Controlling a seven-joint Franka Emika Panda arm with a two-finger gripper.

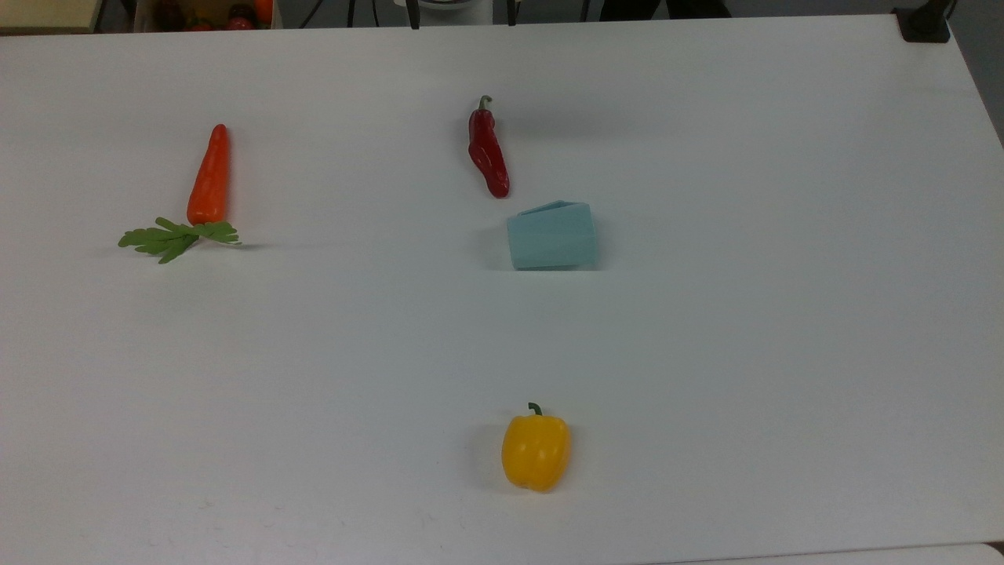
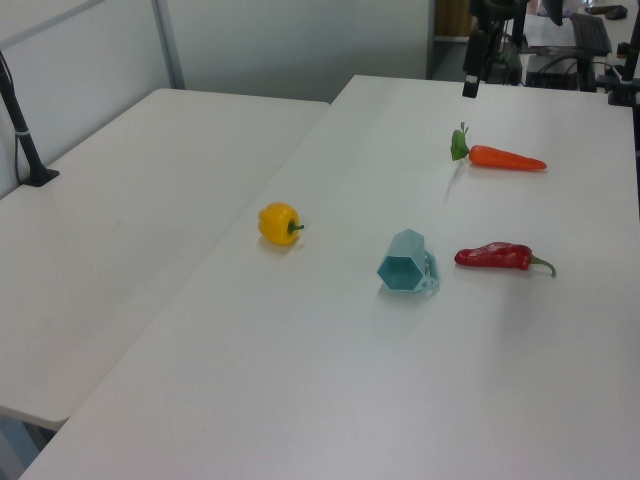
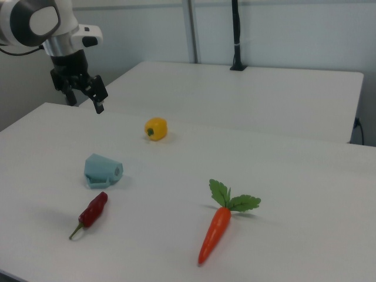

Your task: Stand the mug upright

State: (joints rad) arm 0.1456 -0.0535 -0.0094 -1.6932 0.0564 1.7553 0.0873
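Observation:
The pale teal faceted mug (image 1: 553, 235) lies on its side on the white table (image 1: 745, 353), near the middle. In the left view its hexagonal mouth (image 2: 402, 270) faces the camera, with the handle tab against the table on the left view's right. In the right view the mug (image 3: 101, 170) rests just behind a red chili. My gripper (image 3: 85, 101) hangs above the table at the right view's far left, well away from the mug. It is open, with nothing between its fingers.
A red chili (image 1: 488, 149) lies close beside the mug. A carrot (image 1: 209, 179) with green leaves sits at the top view's left, and a yellow bell pepper (image 1: 536, 450) near the front edge. A second table (image 3: 247, 94) with a black post (image 3: 236, 35) adjoins.

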